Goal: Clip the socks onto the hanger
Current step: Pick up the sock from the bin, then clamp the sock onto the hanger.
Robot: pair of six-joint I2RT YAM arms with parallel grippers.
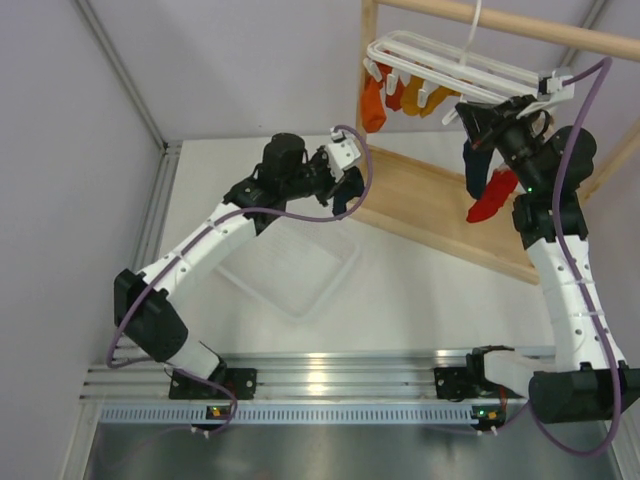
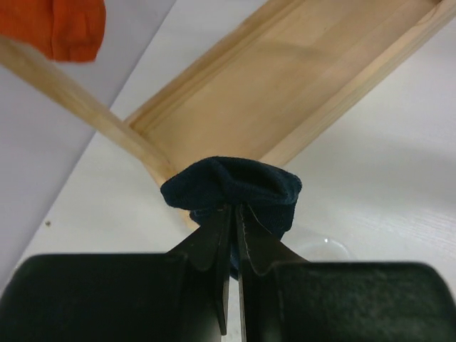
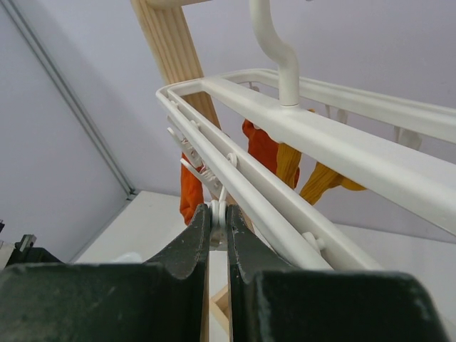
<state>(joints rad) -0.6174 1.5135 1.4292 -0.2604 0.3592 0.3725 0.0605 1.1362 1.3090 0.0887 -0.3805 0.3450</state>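
- The navy sock [image 2: 235,187] is gripped at a bunched fold by the closed left end effector [image 2: 235,211]. It is held above the counter [image 1: 420,290], low and well to the left of the hanger [image 1: 450,62].
- The right end effector [image 3: 219,218] is closed on a small white clip [image 3: 218,206] that dangles from the hanger's near rail. Whether the clip's mouth is sprung open cannot be told.
- A red sock [image 1: 492,203] hangs below the hanger's right end, just beside the right arm. How it is fastened is hidden.
- The step in hand is judged to be the carrying of the navy sock up to the pinched clip.
- The sock is best raised with its free cuff leading, so that fabric rather than fingers meets the clip.
- The approach should be made from below the hanger, clear of the wooden rack [image 1: 430,200] and of the orange socks [image 3: 189,191] and yellow socks [image 3: 322,182] already hung from the hanger.
- Only a little fabric stands above the fingers, so the cuff should be pushed deep into the clip's mouth.
- The pinch should be released only once the cuff sits inside, and the sock let go afterwards.
- The hanger may swing on its hook, so slow motion is advised.
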